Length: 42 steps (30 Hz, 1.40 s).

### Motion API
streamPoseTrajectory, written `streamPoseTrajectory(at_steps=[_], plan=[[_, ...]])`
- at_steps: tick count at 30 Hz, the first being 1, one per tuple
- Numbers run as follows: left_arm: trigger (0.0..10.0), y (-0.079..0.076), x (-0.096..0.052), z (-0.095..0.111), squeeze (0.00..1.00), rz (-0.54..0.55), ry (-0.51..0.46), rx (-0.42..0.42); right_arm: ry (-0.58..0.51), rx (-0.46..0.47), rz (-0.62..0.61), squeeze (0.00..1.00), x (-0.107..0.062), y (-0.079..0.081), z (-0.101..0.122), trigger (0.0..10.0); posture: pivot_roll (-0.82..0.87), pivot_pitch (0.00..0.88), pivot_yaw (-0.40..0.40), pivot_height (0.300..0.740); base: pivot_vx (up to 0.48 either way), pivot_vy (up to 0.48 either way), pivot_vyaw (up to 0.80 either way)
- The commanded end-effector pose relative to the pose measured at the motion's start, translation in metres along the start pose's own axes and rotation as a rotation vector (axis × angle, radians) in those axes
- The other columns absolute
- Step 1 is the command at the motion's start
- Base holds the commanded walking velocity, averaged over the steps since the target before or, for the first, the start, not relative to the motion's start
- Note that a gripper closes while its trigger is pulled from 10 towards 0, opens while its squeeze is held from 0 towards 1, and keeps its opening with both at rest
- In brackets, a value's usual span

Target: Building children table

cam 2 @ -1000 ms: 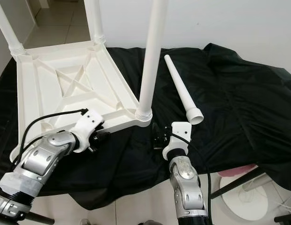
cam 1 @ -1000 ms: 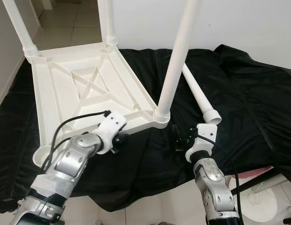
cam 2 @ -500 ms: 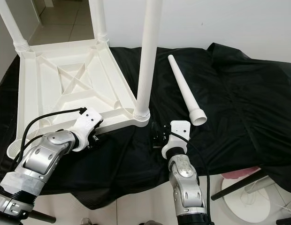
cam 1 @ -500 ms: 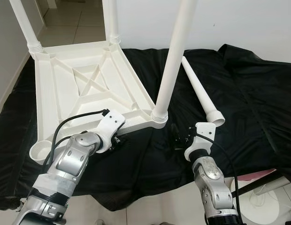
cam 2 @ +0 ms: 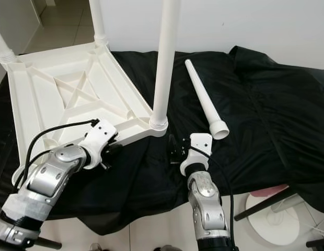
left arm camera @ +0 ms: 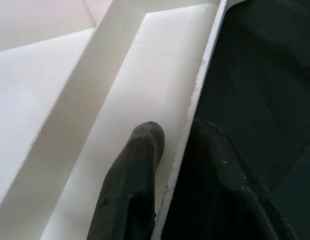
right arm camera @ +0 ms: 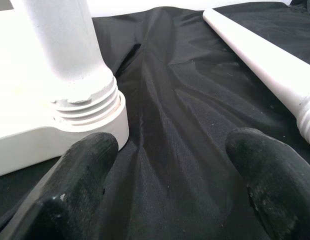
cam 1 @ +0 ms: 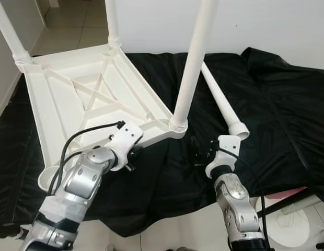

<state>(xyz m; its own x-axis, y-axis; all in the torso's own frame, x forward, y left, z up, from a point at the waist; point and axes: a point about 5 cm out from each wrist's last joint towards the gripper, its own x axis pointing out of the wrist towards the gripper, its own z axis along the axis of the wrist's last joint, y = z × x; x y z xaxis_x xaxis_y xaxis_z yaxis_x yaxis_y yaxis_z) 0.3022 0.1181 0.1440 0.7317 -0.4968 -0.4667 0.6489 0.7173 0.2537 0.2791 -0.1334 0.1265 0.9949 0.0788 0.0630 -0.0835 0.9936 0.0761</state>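
Note:
A white plastic table top (cam 1: pixel 73 99) lies upside down on a black cloth (cam 1: pixel 277 115). Three white legs stand screwed into its corners, the nearest one (cam 1: pixel 192 68) at the near right corner. The near left corner socket (cam 1: pixel 47 178) has no leg in it. A loose white leg (cam 1: pixel 222 99) lies on the cloth to the right. My left gripper (cam 1: pixel 133 154) is shut on the top's near rim (left arm camera: pixel 195 95), one finger (left arm camera: pixel 137 165) inside it and one outside. My right gripper (cam 1: pixel 197 151) is open, low over the cloth, just right of the near right corner (right arm camera: pixel 90 115).
The cloth's front edge hangs over a tiled floor (cam 1: pixel 172 230). A round white base (cam 1: pixel 292 225) and a dark bar (cam 1: pixel 287 201) stand at the lower right. A white wall (cam 1: pixel 266 26) runs behind, with an open floor passage at the far left.
The table top has turned slightly, its far end swinging left, while my left gripper stays on the rim. The right gripper and the loose leg have hardly moved.

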Motion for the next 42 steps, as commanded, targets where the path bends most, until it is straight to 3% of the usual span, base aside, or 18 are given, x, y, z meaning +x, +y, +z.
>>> streamPoseTrajectory(at_steps=[1,5,6,9,10,12,13,17,18,19,20,24,26,33,38,40,42], plan=[[0.0,-0.003,-0.001,-0.012,0.00,0.103,0.058,-0.023,0.001,0.007,-0.015,0.00,0.000,-0.004,-0.002,10.0,-0.01,0.095,-0.052,0.740,0.000,0.000,0.00],[0.0,-0.022,0.002,-0.004,0.00,0.052,0.033,-0.017,0.003,0.007,-0.013,0.00,0.000,-0.003,-0.002,10.0,-0.01,0.096,-0.054,0.740,0.000,0.000,0.00],[0.8,-0.026,0.003,-0.002,0.00,0.041,0.027,-0.019,0.003,0.007,-0.011,0.00,0.000,-0.003,-0.002,10.0,-0.01,0.096,-0.054,0.740,0.000,0.000,0.00],[1.0,-0.032,0.005,0.001,0.00,0.016,0.015,-0.022,0.002,0.006,-0.007,0.00,0.001,-0.002,-0.002,10.0,-0.01,0.097,-0.053,0.740,0.000,0.000,0.00],[10.0,-0.038,0.006,0.004,0.00,-0.011,0.010,-0.031,0.002,0.006,-0.007,0.00,0.001,-0.002,-0.002,10.0,0.00,0.098,-0.053,0.740,0.000,0.000,0.00],[10.0,-0.042,0.006,0.006,0.00,-0.028,0.008,-0.038,0.002,0.007,-0.007,0.00,0.001,-0.002,-0.002,10.0,0.00,0.098,-0.053,0.740,0.000,0.000,0.00],[10.0,-0.049,0.007,0.013,1.00,-0.062,-0.021,-0.063,0.001,0.008,-0.007,0.00,0.002,-0.002,-0.002,10.0,0.00,0.098,-0.049,0.740,0.000,0.000,0.00],[10.0,-0.054,0.007,0.018,1.00,-0.082,-0.041,-0.075,0.000,0.009,-0.006,0.00,0.003,-0.001,-0.002,10.0,0.00,0.096,-0.049,0.740,0.000,0.000,0.00],[10.0,-0.054,0.007,0.022,0.62,-0.096,-0.059,-0.071,0.000,0.010,-0.007,0.00,0.003,-0.001,-0.002,10.0,0.00,0.095,-0.048,0.740,0.000,0.000,0.00],[10.0,-0.054,0.006,0.024,0.06,-0.108,-0.073,-0.069,0.000,0.010,-0.006,0.00,0.003,0.000,-0.002,10.0,0.00,0.094,-0.047,0.740,0.000,0.000,0.00],[10.0,-0.053,0.004,0.026,0.00,-0.128,-0.093,-0.066,0.000,0.011,-0.006,0.00,0.003,0.000,-0.003,10.0,0.00,0.094,-0.047,0.740,0.000,0.000,0.00],[10.0,-0.047,-0.001,0.030,0.00,-0.149,-0.128,-0.060,0.002,0.015,-0.004,0.00,0.004,0.001,-0.004,10.0,0.01,0.090,-0.045,0.740,0.000,0.000,0.00],[10.0,-0.029,-0.017,0.045,0.00,-0.199,-0.255,-0.090,0.002,0.021,-0.001,0.00,0.008,0.001,-0.004,10.0,0.01,0.081,-0.045,0.740,0.000,0.000,0.00],[10.0,0.002,-0.043,0.060,0.00,-0.236,-0.398,-0.145,0.001,0.019,0.033,0.00,0.015,0.005,-0.004,10.0,0.02,0.073,-0.046,0.740,0.000,0.000,0.00],[10.0,0.024,-0.046,0.054,0.00,-0.153,-0.383,-0.158,-0.001,0.012,0.047,0.00,0.019,0.005,-0.004,10.0,0.02,0.069,-0.043,0.740,0.000,0.000,0.00],[10.0,0.046,-0.047,0.043,0.00,-0.047,-0.322,-0.138,-0.006,0.011,0.041,0.00,0.023,0.004,-0.002,10.0,0.02,0.069,-0.040,0.740,0.000,0.000,0.00],[10.0,0.052,-0.048,0.039,0.00,-0.016,-0.303,-0.130,-0.007,0.011,0.040,0.00,0.024,0.004,-0.002,10.0,0.02,0.069,-0.040,0.740,0.000,0.000,0.00]])
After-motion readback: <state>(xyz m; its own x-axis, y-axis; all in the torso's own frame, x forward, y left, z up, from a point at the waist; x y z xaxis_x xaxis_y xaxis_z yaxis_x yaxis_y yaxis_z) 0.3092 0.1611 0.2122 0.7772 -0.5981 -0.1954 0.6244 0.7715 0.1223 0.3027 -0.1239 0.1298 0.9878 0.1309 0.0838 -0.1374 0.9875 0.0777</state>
